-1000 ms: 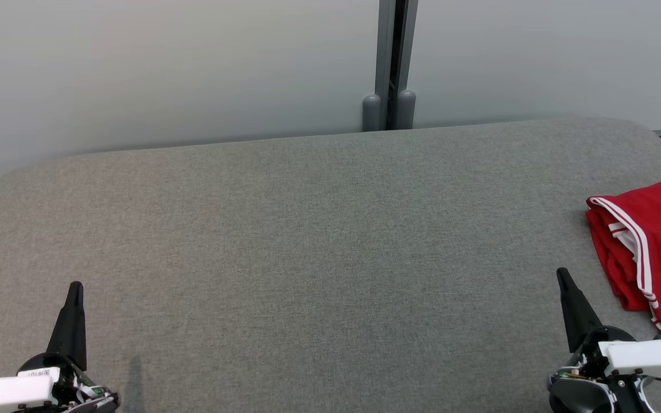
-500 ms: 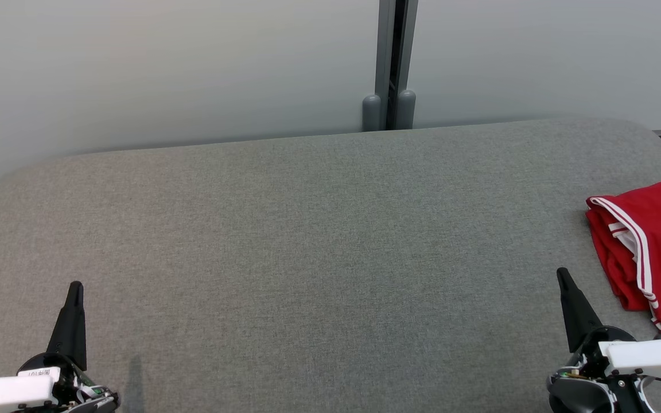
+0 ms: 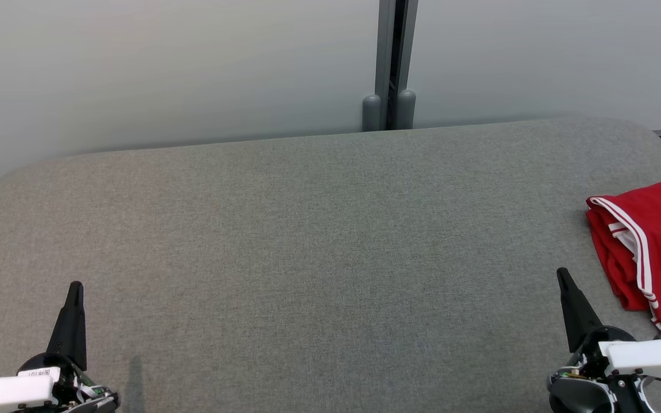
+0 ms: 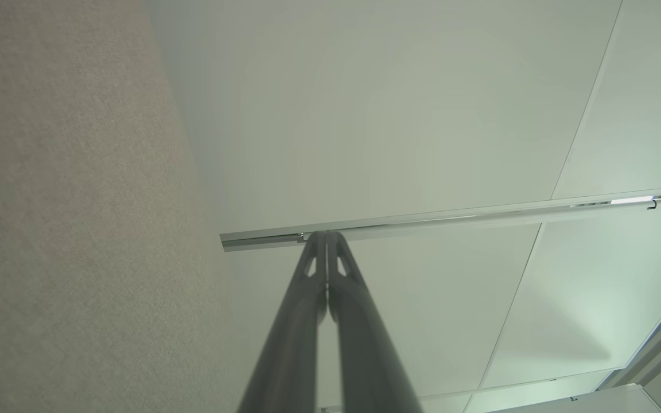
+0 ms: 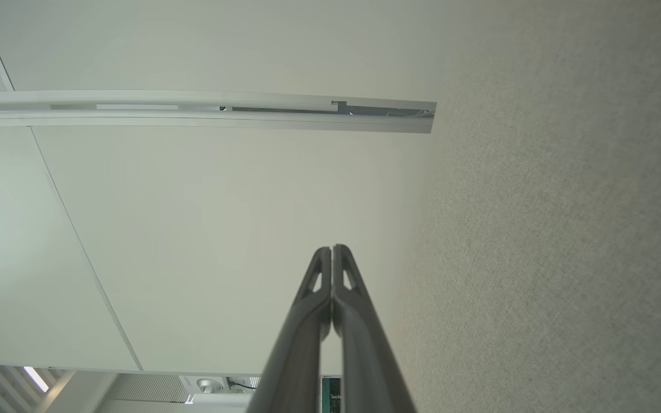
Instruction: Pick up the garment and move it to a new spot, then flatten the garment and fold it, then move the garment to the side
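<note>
We begin with the left gripper (image 3: 75, 287). In its wrist view the two dark fingers (image 4: 306, 304) are pressed together along their length with the tips meeting, clenched on nothing. The right gripper (image 3: 562, 273) is the same: its fingers (image 5: 308, 327) lie tight against each other and are empty.

In the head view we see the left gripper over the near left corner of the grey padded surface (image 3: 319, 241). Its joined fingers point toward the far edge, and a thin shadow lies on the cloth just to its right. The right gripper stands over the near right corner, its fingers leaning a little to the left. A white wrist housing sits behind each gripper. Neither gripper touches the cloth.

The garment (image 3: 660, 246) is red with white stripes down its side. It lies folded into a compact stack at the right edge of the surface, and the picture's border cuts off part of it. It sits just beyond and to the right of the right gripper, near it but apart.

Past the far edge we see pale wall panels (image 3: 164, 69). A vertical grey post (image 3: 391, 57) stands between them, with two rounded caps (image 3: 372, 113) at its foot. In both wrist views the fingers point at these panels, and the grey cloth runs along one side.
</note>
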`<state>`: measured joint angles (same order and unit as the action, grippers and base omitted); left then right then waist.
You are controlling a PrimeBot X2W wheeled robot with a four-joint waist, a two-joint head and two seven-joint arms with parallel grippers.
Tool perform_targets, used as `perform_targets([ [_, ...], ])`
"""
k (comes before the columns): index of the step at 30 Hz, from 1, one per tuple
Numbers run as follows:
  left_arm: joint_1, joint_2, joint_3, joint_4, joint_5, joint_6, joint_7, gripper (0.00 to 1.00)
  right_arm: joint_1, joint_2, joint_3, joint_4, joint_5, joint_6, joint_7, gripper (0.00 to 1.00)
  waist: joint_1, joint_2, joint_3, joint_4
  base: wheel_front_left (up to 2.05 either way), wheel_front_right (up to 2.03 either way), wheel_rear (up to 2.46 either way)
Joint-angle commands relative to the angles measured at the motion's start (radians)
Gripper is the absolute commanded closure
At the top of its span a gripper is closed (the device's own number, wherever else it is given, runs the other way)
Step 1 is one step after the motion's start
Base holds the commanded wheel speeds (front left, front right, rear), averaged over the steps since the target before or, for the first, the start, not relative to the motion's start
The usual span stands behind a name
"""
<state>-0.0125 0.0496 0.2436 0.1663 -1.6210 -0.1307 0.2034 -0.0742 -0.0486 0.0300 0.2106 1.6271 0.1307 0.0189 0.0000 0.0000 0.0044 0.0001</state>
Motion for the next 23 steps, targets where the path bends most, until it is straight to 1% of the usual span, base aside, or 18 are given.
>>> perform_targets([
  [1, -0.016, 0.002, 0.005, 0.0, 0.002, -0.004, 0.003, 1.0, -0.009, -0.004, -0.003, 0.002, -0.003, 0.0, 0.005, 1.0, 0.0, 0.0, 0.0, 0.0, 0.0, 0.0, 0.0],
  [23, -0.017, 0.001, 0.006, 0.0, 0.003, -0.004, 0.004, 1.0, -0.009, -0.004, -0.004, 0.002, -0.003, 0.0, 0.004, 1.0, 0.0, 0.0, 0.0, 0.0, 0.0, 0.0, 0.0],
])
